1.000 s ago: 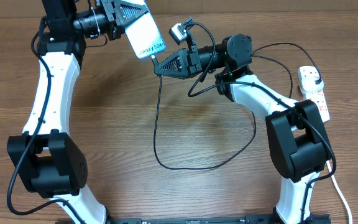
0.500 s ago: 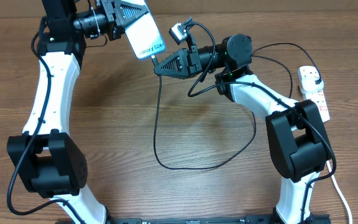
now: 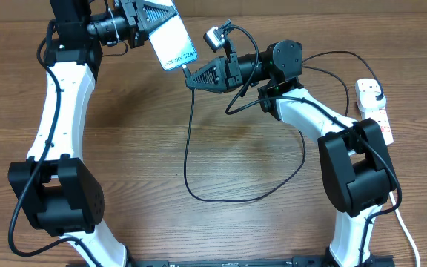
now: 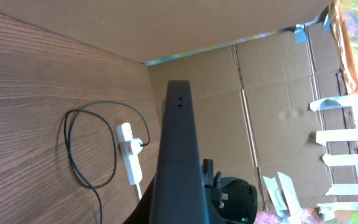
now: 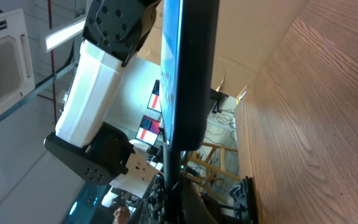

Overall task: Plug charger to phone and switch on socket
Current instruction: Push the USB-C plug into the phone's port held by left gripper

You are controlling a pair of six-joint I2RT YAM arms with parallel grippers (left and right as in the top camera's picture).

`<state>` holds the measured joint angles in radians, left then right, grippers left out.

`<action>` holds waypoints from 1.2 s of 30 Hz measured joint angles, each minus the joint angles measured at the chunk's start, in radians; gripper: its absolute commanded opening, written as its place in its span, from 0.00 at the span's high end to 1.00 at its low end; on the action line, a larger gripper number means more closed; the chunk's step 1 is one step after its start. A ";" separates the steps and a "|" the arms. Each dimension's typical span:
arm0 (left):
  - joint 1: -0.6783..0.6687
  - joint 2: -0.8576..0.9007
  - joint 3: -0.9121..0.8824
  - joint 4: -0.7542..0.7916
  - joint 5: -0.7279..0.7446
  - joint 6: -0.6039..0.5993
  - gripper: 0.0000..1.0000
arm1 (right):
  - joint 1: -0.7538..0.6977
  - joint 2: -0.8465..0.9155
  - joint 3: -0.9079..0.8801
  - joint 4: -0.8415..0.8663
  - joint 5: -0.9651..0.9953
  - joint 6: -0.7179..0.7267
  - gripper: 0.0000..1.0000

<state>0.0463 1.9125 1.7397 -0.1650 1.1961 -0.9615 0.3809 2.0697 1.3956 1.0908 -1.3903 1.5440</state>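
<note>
My left gripper (image 3: 159,24) is shut on the phone (image 3: 171,41) and holds it in the air at the top, screen up, text end toward the right arm. My right gripper (image 3: 191,77) is shut on the charger's connector tip, right at the phone's lower end. In the right wrist view the phone's dark edge (image 5: 188,74) stands directly above the connector (image 5: 171,165); I cannot tell whether it is seated. The black charger cable (image 3: 186,148) hangs down, loops over the table and runs to the socket (image 3: 377,115) at the right edge. The socket also shows in the left wrist view (image 4: 130,155).
The cable loop (image 3: 228,199) lies across the middle of the wooden table. The socket's thick white cord (image 3: 408,233) runs down the right edge. Cardboard walls (image 4: 260,93) stand behind the table.
My right gripper has barely moved with the connector, staying at the phone's end. The left arm and the phone have not moved.
</note>
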 measured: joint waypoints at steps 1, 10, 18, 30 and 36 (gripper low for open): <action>0.000 0.000 0.000 0.000 0.000 0.000 0.96 | 0.000 0.000 0.000 0.000 0.000 0.000 0.96; 0.000 0.000 0.000 0.000 0.000 0.000 0.96 | 0.000 0.000 0.000 0.000 0.000 0.000 0.96; -0.015 0.000 0.000 0.000 -0.019 -0.001 0.96 | 0.000 0.000 0.000 0.000 -0.003 0.000 0.96; -0.023 0.000 0.000 0.000 -0.026 0.000 0.96 | -0.003 0.000 0.000 -0.001 -0.005 0.000 0.96; -0.023 0.000 0.000 0.000 -0.023 0.007 0.96 | -0.003 0.000 0.000 -0.002 -0.003 0.000 0.96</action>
<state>0.0231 1.9125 1.7397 -0.1646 1.1736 -0.9543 0.3782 2.0697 1.3956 1.0893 -1.3930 1.5440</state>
